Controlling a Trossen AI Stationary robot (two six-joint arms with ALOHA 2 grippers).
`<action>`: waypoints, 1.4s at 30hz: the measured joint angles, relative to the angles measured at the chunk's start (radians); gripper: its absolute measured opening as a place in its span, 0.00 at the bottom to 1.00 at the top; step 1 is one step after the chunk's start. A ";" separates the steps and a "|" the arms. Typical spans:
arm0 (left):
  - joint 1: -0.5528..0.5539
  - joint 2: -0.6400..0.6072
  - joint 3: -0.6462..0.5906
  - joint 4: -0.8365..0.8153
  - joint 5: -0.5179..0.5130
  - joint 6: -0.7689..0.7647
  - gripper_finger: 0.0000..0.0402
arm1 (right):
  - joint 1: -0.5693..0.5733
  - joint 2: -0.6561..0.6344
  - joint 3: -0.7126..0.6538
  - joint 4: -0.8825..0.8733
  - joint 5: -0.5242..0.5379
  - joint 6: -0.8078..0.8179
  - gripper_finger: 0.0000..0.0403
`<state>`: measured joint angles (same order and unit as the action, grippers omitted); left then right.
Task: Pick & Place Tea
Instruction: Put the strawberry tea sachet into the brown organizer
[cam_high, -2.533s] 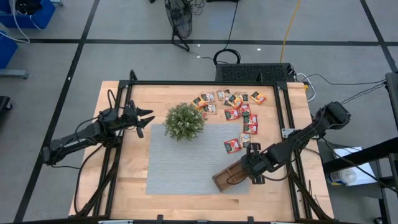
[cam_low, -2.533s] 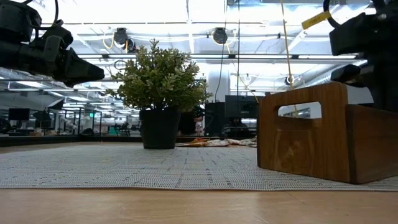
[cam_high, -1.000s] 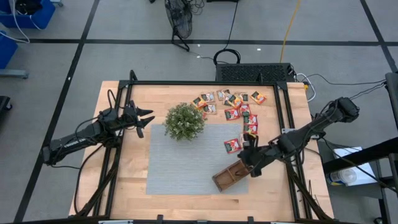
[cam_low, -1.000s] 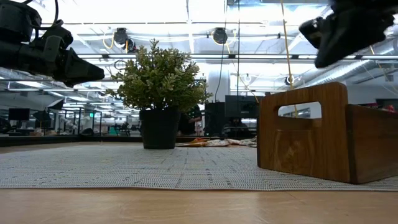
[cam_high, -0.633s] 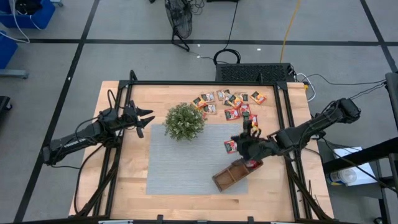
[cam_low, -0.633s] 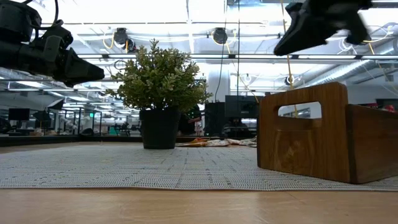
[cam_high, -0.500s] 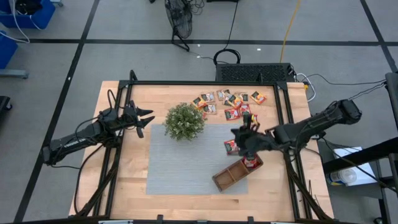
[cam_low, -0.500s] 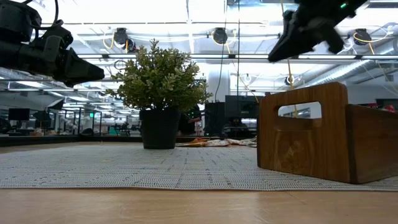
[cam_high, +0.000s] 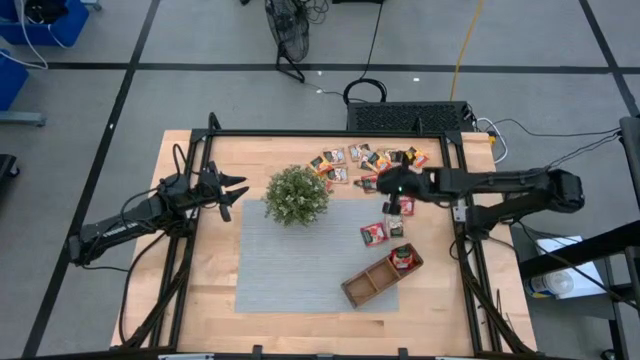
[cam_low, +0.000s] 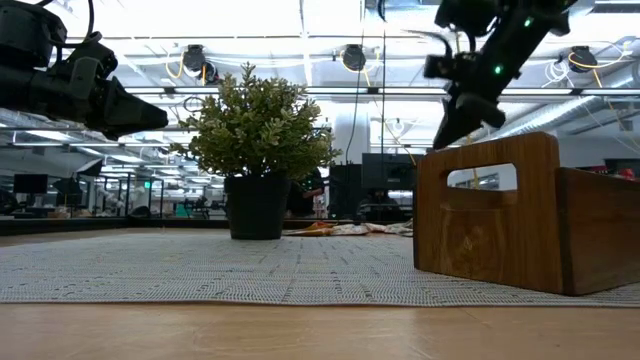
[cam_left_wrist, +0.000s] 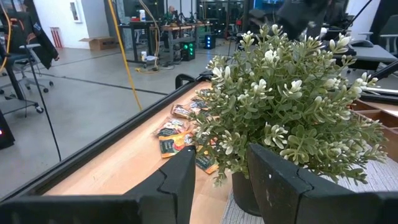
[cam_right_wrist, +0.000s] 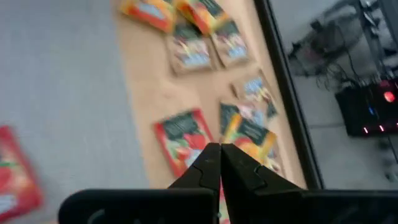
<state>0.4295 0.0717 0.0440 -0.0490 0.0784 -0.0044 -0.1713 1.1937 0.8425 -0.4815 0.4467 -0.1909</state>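
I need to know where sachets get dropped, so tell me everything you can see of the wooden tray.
The tray is brown wood, long and narrow, split into three compartments in a row. It lies slantwise on the near right corner of the grey mat. The compartment farthest right holds a red sachet; the other two look empty. From table height its end wall has a slotted handle cut-out. No gripper touches it.

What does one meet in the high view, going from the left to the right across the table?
Left hand → plant → right hand, above the tea sachets. The wooden tray overlaps in order, so I leave it out.
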 joint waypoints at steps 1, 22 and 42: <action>0.000 0.000 0.000 0.000 0.000 0.000 0.37 | -0.023 0.000 -0.011 0.000 -0.002 -0.009 0.01; 0.000 0.000 0.000 0.000 0.000 0.000 0.37 | -0.244 0.195 -0.175 0.151 -0.190 -0.058 0.51; 0.000 0.000 0.000 0.000 0.000 0.000 0.37 | -0.373 0.275 -0.171 0.197 -0.295 -0.107 0.45</action>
<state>0.4294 0.0715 0.0437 -0.0487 0.0784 -0.0044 -0.5438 1.4689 0.6716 -0.2848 0.1520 -0.2981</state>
